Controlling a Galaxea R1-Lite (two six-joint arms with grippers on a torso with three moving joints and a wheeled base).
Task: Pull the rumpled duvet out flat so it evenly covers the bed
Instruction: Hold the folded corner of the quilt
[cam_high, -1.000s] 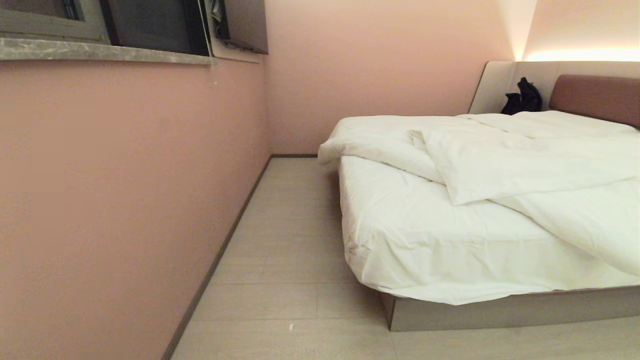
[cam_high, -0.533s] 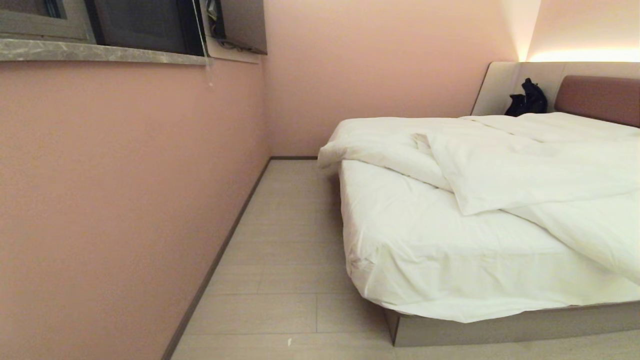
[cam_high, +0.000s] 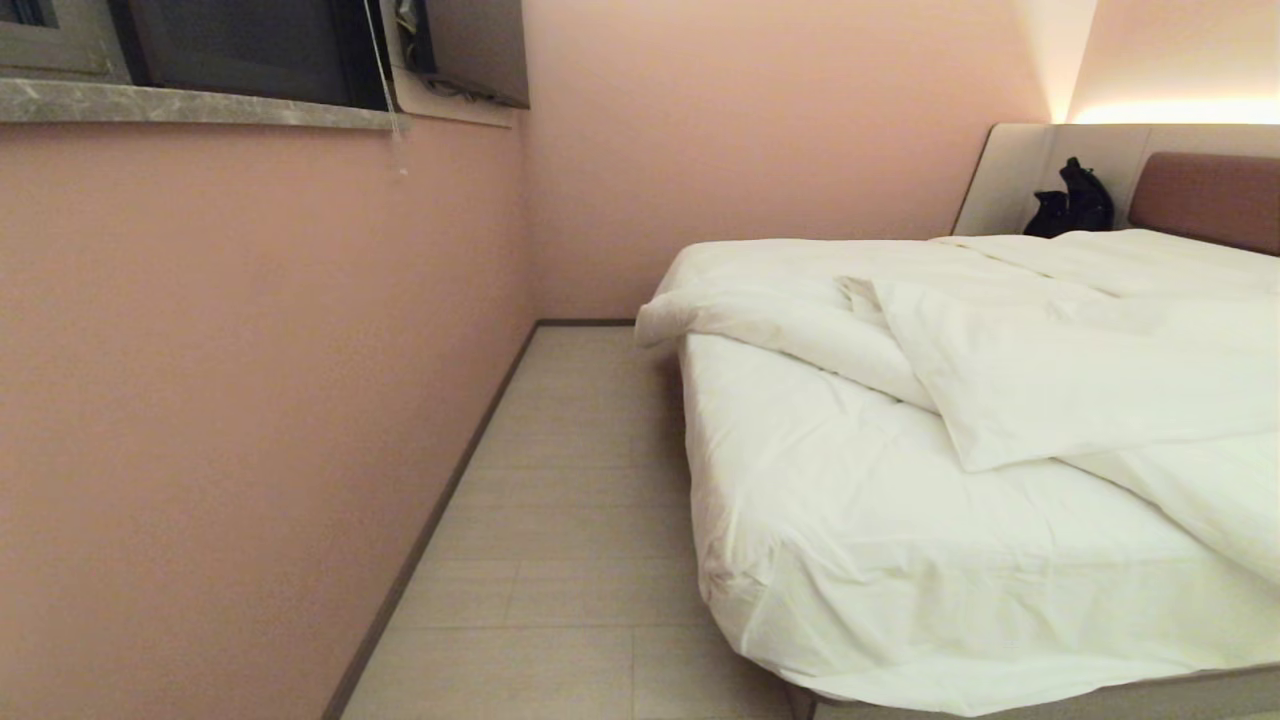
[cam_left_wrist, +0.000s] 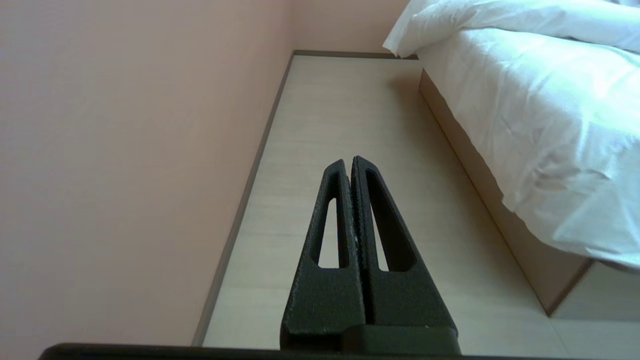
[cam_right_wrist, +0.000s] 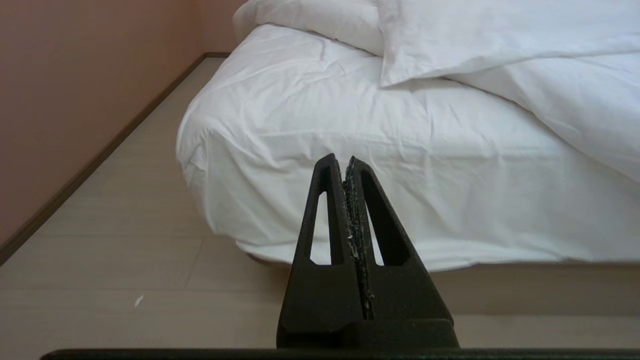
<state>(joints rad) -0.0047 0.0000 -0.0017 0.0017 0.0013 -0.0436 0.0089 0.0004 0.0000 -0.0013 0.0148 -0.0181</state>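
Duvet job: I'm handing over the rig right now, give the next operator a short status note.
Left gripper: shut, empty, over the floor beside the bed.
Right gripper: shut, empty, pointing at the bed's near corner.
Duvet: bunched and folded back toward the headboard, one flap doubled over; the sheet at the foot end lies bare.
Done: nothing on the duvet.
Left: grasp the duvet's edge, pull it toward the foot and spread it evenly.

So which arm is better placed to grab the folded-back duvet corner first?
Probably the right. The right gripper, shut and empty, faces the bed's foot below the duvet; the left gripper, also shut, points along the floor beside the bed.
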